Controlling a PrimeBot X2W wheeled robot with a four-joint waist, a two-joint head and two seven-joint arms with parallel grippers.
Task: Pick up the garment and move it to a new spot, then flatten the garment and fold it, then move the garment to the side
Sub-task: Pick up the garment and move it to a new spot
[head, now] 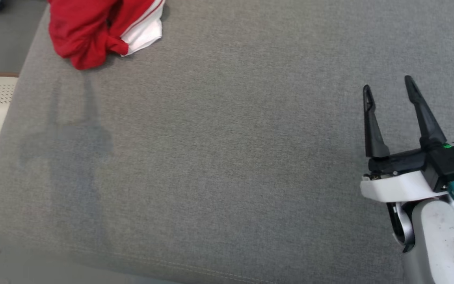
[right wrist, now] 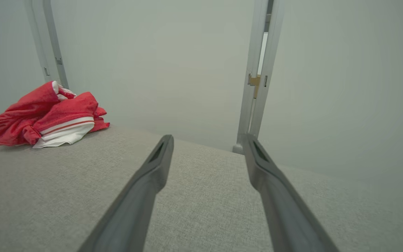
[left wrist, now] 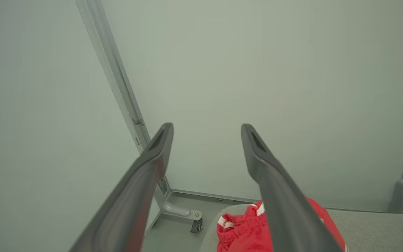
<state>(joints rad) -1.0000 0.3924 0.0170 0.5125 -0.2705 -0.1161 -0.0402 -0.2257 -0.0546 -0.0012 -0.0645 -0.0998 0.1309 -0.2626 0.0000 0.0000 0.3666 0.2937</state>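
Spreading across the head view is a broad grey woven-fabric cushioned surface. A crumpled red cloth garment with white striped trim lies bunched at its far left corner, close to the edge. The right gripper hovers over the near right side, well apart from the garment, its two long dark fingers spread wide and holding nothing. The left gripper points toward a pale wall, its fingers likewise apart and empty, with the garment low beyond them. The pick-up looks not yet begun. To do it well, the left arm, seemingly nearer, should probably descend onto the thickest red fold and pinch several layers, so nothing slides off the edge.
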